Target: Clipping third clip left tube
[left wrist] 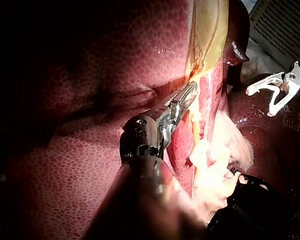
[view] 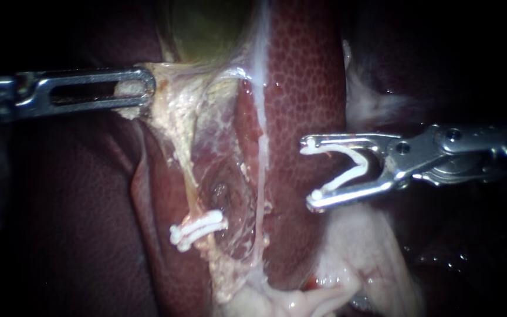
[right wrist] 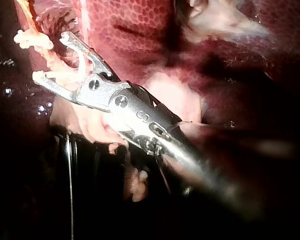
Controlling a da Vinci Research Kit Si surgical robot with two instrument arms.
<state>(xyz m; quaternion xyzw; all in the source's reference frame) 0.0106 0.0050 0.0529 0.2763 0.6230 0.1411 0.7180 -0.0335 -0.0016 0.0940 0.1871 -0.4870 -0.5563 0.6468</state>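
The left tube [view: 188,176] lay low and close in the endoscope view. It was a thin yellowish string running down the raw patch in the liver [view: 306,88]. Soft pale fat [view: 347,276] bunched up even closer, below it. White clips [view: 198,229] sat across the tube near its lower end (they looked like two, pressed flat side by side). Just to the right ran a thinner pale string, the right tube [view: 259,176].

A little further back, your right instrument [view: 312,173] came in from the right. Its jaws stood wide apart, but they were gripping a new clip [view: 353,167], with one end of it at each jaw tip. This clip was white and bent open like a V. It hung over the dark red liver, past the right tube. It was well apart from the left tube and touched neither tube.

Further back again, your left instrument [view: 145,88] came in from the left. Its long slotted jaws were closed on a flap of pale tissue [view: 165,82], which stretched tight toward them. The left wrist view showed the same thing, with the jaws pinched together on that flap right beside the yellow sac.

Farthest back sat the gallbladder [view: 206,29], green-yellow and dim.
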